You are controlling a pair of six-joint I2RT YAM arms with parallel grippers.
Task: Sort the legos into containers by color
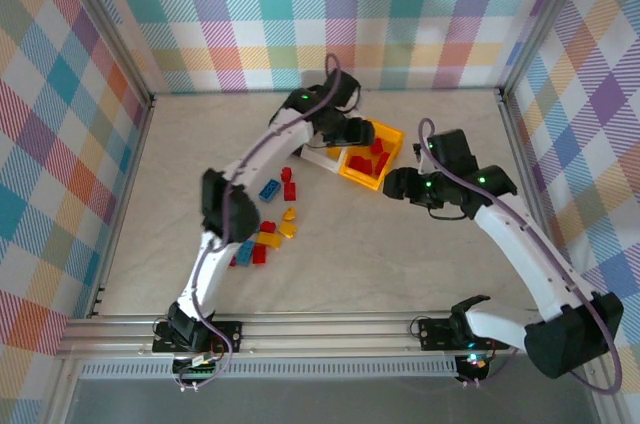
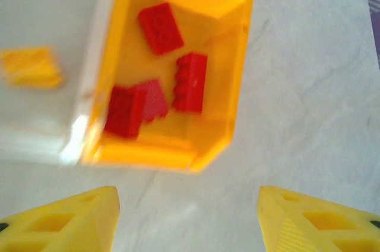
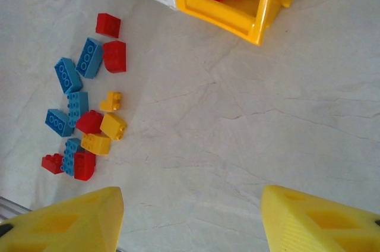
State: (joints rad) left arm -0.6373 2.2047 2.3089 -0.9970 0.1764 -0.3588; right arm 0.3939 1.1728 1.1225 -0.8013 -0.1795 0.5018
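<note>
The yellow-orange bin (image 2: 222, 115) holds several red bricks (image 2: 160, 28). The white bin (image 2: 53, 2) joined to it holds a yellow brick (image 2: 32, 66). My left gripper (image 2: 187, 219) hovers open just in front of the yellow-orange bin with nothing between its fingers; from above it (image 1: 352, 131) is over the bins (image 1: 385, 159). My right gripper (image 3: 190, 216) is open over bare table, to the right of the loose legos (image 3: 89, 127) in red, blue and yellow. The black bin is hidden.
The loose bricks (image 1: 270, 229) lie in a cluster beside the left arm's forearm (image 1: 235, 194). The right arm (image 1: 520, 244) curves in from the right. Aluminium frame rails (image 1: 300, 329) and checkered walls enclose the marble-look table.
</note>
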